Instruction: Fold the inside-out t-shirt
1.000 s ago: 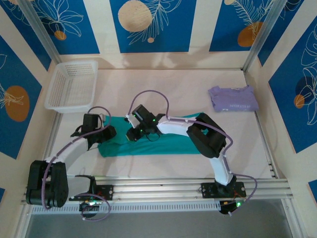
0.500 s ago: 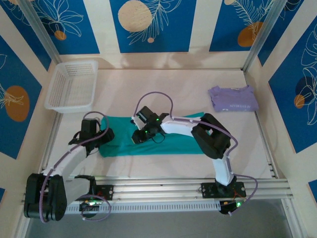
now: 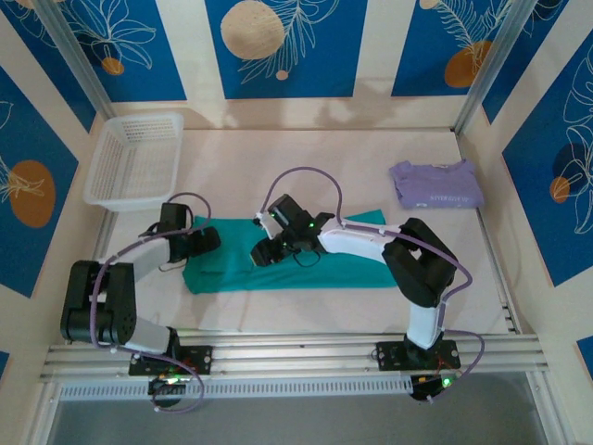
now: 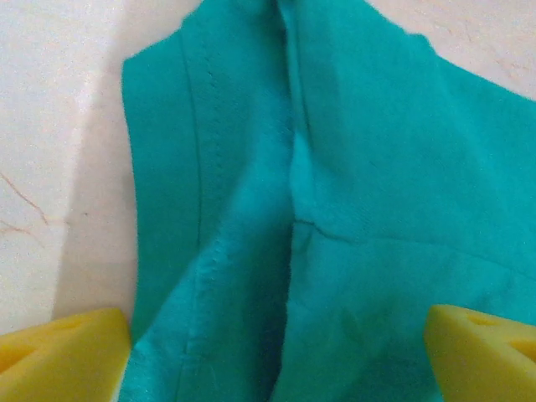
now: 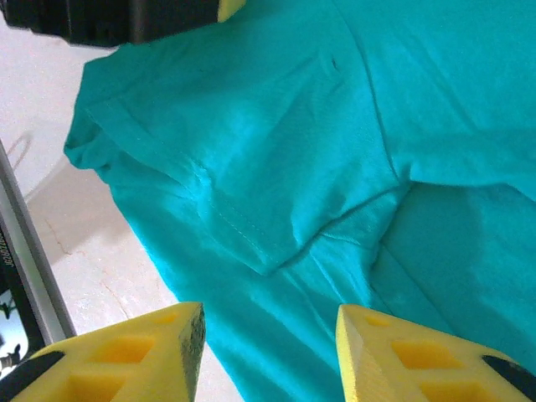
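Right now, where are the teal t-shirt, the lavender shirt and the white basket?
teal t-shirt (image 3: 306, 276), top view, near folded edge.
lavender shirt (image 3: 435, 185), top view, its middle.
white basket (image 3: 125, 201), top view, front rim.

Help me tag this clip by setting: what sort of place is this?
Probably a purpose-built robot test booth, not a home: printed panel walls enclose a pale table, a left arm and right arm are bolted to an aluminium rail, and a teal t-shirt and white basket serve as props.

One teal t-shirt (image 3: 232, 274), one lavender shirt (image 3: 435, 185), one white basket (image 3: 134, 119).
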`<state>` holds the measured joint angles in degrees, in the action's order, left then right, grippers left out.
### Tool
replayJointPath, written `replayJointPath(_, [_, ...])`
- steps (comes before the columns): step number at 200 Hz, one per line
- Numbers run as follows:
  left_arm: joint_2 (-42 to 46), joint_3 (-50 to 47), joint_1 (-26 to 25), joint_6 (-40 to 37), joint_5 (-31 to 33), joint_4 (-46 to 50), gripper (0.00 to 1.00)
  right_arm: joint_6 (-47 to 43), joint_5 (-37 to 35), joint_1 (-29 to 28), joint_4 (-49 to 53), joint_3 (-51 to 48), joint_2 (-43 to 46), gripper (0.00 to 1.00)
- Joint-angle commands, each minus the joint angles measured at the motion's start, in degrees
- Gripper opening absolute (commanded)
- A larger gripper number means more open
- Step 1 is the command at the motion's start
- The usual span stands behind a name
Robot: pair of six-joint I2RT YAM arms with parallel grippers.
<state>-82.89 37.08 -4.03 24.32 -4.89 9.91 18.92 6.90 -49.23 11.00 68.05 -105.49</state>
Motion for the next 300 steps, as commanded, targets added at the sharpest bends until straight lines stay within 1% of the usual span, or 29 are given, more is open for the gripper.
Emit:
replayJointPath(1, [-0.83, -0.13, -1.68, -1.39, -6.78, -0.82, 0.88, 0.41, 0.66, 0.45, -1.56, -1.41, 1.78, 0.47])
replayJointPath(27, [0.96, -2.6, -3.77, -1.43, -9.15, -2.79, 0.83, 0.77, 0.85, 0.71, -2.06, -1.96, 1.52, 0.47])
replayJointPath(73, [2.23, -5.35, -6.02, -0.98, -9.87, -5.46, 0.57, 1.45, 1.45, 0.89, -2.7, -1.69, 0.29, 0.46])
replayJointPath(102, [0.25, -5.38, -6.23, -0.56, -10.95, -7.27, 0.35, 1.48, 1.26, 0.93, -2.58, -1.65, -0.07, 0.46])
replayJointPath(125, [0.13, -5.72, -6.22, -0.42, -11.33, -9.81, 0.09, 1.26, 0.59, 1.11, -1.85, -1.86, 0.31, 0.46])
replayJointPath(134, [0.57, -5.72, -6.14, -0.45, -10.51, -10.18, 0.0, 0.94, 0.0, 1.24, -1.3, -2.03, 0.98, 0.45])
replayJointPath(151, [2.2, -5.4, -6.09, -0.32, -7.51, -9.3, 0.0, 0.22, -1.47, 1.92, -0.73, -3.14, 3.41, 0.46])
replayJointPath(163, [3.72, -4.26, -5.92, -0.5, -5.16, -6.85, 0.0, 0.0, -2.03, 3.01, -0.63, -4.71, 5.57, 0.46])
replayJointPath(182, [5.54, 0.22, -5.93, -1.98, 0.75, 2.16, 0.0, 0.02, -2.5, 5.57, -0.72, -8.39, 10.59, 0.46])
replayJointPath(200, [6.51, 6.19, -5.64, -4.59, 8.99, 12.39, 0.0, 0.15, -2.92, 8.72, -0.63, -12.38, 15.72, 0.46])
replayJointPath(219, [6.74, 12.52, -4.93, -7.52, 18.1, 20.63, 0.0, 0.19, -2.6, 12.4, -0.35, -16.5, 21.3, 0.46])
replayJointPath(234, [6.09, 17.62, -4.75, -9.98, 23.22, 25.14, 0.0, 0.07, -2.73, 15.3, 1.16, -18.82, 25.63, 0.46])
replayJointPath(251, [4.23, 23.8, -5.06, -11.73, 26.46, 29.95, 0.0, -0.21, -3.42, 18.33, 3.44, -20.85, 30.02, 0.46])
replayJointPath(261, [2.86, 26.84, -6.67, -11.99, 27.09, 32.02, 0.0, -0.61, -3.54, 19.73, 4.51, -21.82, 32.12, 0.46])
replayJointPath(270, [1.66, 28.9, -9.15, -11.75, 27.71, 33.34, 0.0, -0.79, -3.9, 20.73, 5.11, -22.67, 33.65, 0.46])
replayJointPath(300, [-3.84, 35.03, -20.61, -8.07, 26.26, 37.24, 0.0, -1.11, -4.98, 23.27, 6.5, -24.32, 36.38, 0.46])
